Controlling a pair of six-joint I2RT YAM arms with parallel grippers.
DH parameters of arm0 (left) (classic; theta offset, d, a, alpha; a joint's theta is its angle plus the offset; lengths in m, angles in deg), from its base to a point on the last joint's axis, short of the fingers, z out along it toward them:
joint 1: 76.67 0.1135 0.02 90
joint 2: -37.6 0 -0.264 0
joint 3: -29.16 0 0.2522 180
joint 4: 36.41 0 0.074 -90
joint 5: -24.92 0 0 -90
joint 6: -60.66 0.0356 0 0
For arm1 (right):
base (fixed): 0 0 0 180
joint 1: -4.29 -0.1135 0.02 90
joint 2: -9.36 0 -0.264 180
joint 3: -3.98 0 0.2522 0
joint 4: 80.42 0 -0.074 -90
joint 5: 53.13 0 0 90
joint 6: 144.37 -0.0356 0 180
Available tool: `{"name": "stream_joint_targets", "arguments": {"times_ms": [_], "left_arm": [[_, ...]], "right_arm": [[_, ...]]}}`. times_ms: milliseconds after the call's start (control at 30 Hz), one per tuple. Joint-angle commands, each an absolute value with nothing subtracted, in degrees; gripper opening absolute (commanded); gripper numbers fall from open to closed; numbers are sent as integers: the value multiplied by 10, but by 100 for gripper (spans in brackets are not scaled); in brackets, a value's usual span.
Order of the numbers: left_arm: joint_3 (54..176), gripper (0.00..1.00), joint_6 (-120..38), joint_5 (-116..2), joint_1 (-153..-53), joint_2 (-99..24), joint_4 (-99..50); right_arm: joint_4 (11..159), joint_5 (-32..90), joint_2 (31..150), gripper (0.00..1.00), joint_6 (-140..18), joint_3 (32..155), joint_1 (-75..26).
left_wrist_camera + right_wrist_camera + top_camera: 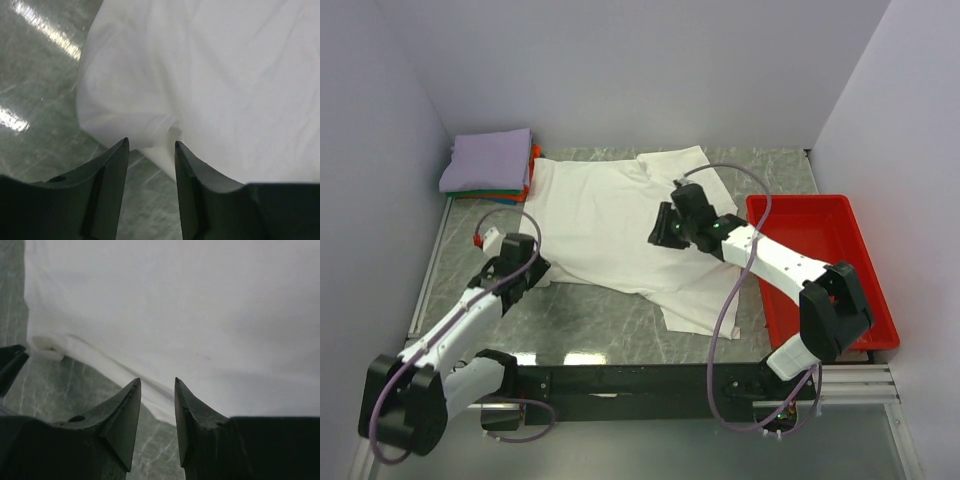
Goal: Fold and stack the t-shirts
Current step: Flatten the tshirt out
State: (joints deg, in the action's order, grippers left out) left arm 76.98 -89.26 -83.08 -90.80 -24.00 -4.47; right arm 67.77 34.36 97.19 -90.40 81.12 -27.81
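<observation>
A white t-shirt [600,220] lies spread on the marble table, plain side up, with no red print showing. A folded stack [488,160] sits at the back left, lavender on top, with orange, green and blue edges below. My left gripper [533,268] is open at the shirt's near left edge. In the left wrist view [150,142] a curled edge of the shirt [225,75] lies just ahead of the tips. My right gripper [658,230] is open above the shirt's middle. In the right wrist view [157,380] its tips hover over a shirt edge [175,305].
A red plastic tray [810,235] stands at the right, beside the right arm. Grey walls close in the back and both sides. The left gripper's finger [11,362] shows at the left edge of the right wrist view. Bare marble lies in front of the shirt.
</observation>
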Motion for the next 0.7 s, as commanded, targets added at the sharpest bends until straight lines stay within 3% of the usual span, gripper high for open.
{"name": "stream_joint_targets", "arguments": {"times_ms": [0, 267, 667], "left_arm": [[706, 47, -932, -854, -937, -168, -60], [731, 43, -934, -957, -1038, -223, -10], [771, 43, -945, -1024, -1071, -332, -1]], "right_arm": [[732, 326, 963, 41, -893, 795, -310], [742, 326, 980, 40, -888, 796, -318], [734, 338, 976, 40, -877, 782, -318]]}}
